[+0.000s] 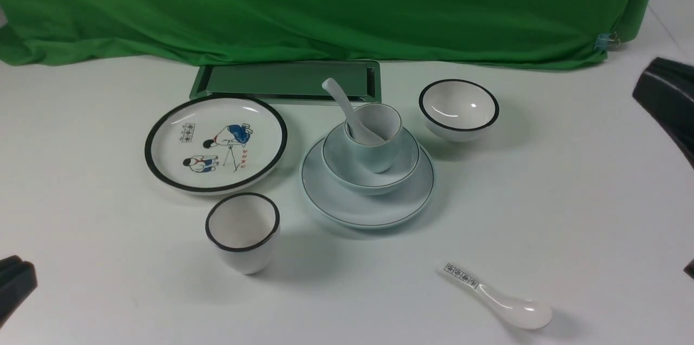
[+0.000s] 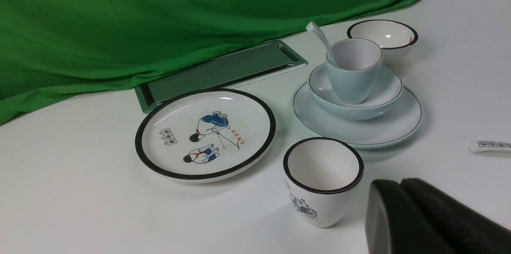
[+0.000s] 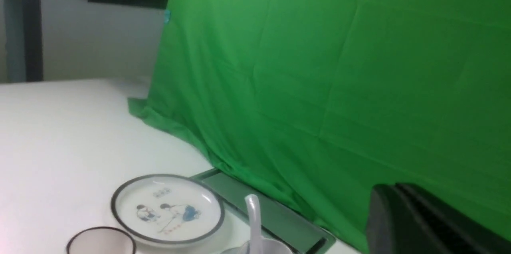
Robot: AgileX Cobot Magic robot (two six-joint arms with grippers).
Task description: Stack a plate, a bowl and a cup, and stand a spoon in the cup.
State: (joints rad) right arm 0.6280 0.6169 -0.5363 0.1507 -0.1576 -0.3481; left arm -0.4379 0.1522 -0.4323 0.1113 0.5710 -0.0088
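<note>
Left claw [image 2: 400, 190] is clenched on nothing, raised and well apart from the plate [image 1: 368, 209] on its near-left side. Right claw [image 3: 396, 192] is clenched too, empty, well off to the plate's right.

Nearest you, on the plate's near-right, lies the printed spoon [image 1: 499, 299]; not yours, leave it flat. Just near-left of the plate stands the black-rimmed cup [image 1: 244, 242], another decoy.

Now the plate itself: the bowl [image 1: 404, 163] sits in it, the cup [image 1: 379, 152] sits in the bowl, and the plain spoon [image 1: 339, 96] stands in that cup, scoop down, handle leaning out over the rim toward the plate's far-left. The cup looks a touch tilted.

All 4 pieces look placed, so I'd call this the pull-away. Do it well: hold both claws on their own sides, lift before you travel, and pass nothing over the plate, because that jutting handle is the 1 thing a stray link could catch, and 1 tap could tip the cup.

Left of the plate is the picture plate [image 1: 217, 141], far-right the black-rimmed bowl [image 1: 458, 112], and beyond it the green cloth [image 1: 325, 8].
</note>
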